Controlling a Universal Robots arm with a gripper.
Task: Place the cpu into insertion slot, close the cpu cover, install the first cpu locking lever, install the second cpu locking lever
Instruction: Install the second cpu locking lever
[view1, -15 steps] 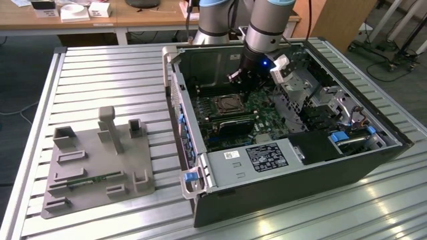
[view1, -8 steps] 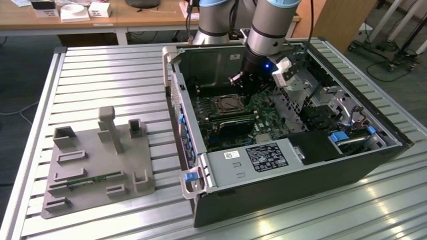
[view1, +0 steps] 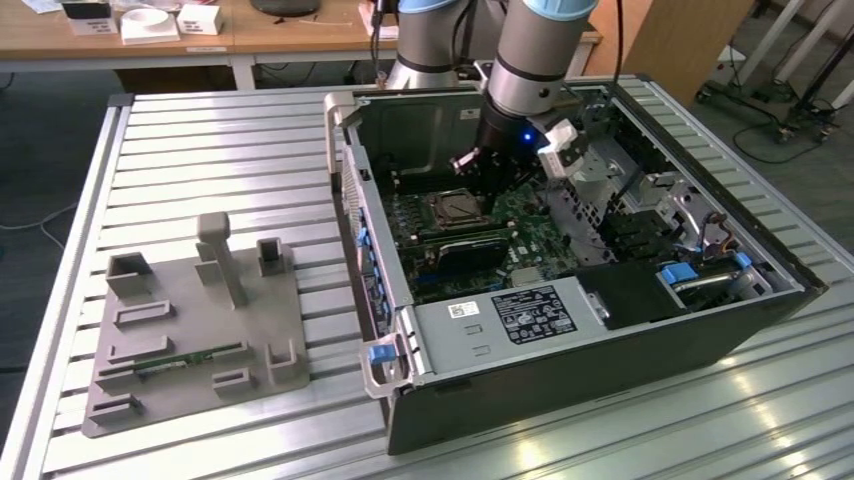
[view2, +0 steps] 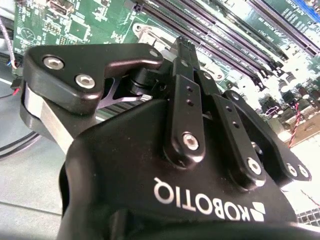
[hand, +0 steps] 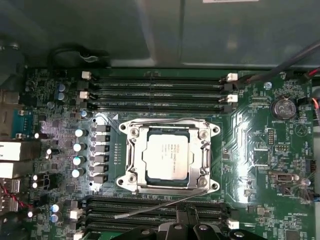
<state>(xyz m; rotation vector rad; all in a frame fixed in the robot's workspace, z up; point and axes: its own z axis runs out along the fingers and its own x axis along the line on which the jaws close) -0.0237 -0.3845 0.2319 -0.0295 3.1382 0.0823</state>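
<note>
End effector: black, hanging inside the open computer case (view1: 561, 395) over the green board, just beside the socket in the exterior view (view1: 494, 188); its tips edge into the first wrist view (hand: 186, 227).
End effector opening: fully shut; nothing shows in its grasp.
Cpu (hand: 167, 158): lies flat in the insertion slot (hand: 214, 131), silvery top up, with small dark print too fine to read.
Cpu cover (hand: 131, 156): down over the cpu's edges, the chip showing through its square cut-out.
Lever (hand: 155, 207): 1 thin metal rod slants across the memory slots beside the socket, towards the end effector.
Writing on end effector: white block lettering and a small logo on the body in the second wrist view (view2: 200, 202).
Case label (view1: 534, 312): black sticker with white print, a smaller white sticker (view1: 463, 309) beside it.
Table (view1: 200, 150): slatted metal, carrying the case and a grey fixture (view1: 200, 330).
</note>
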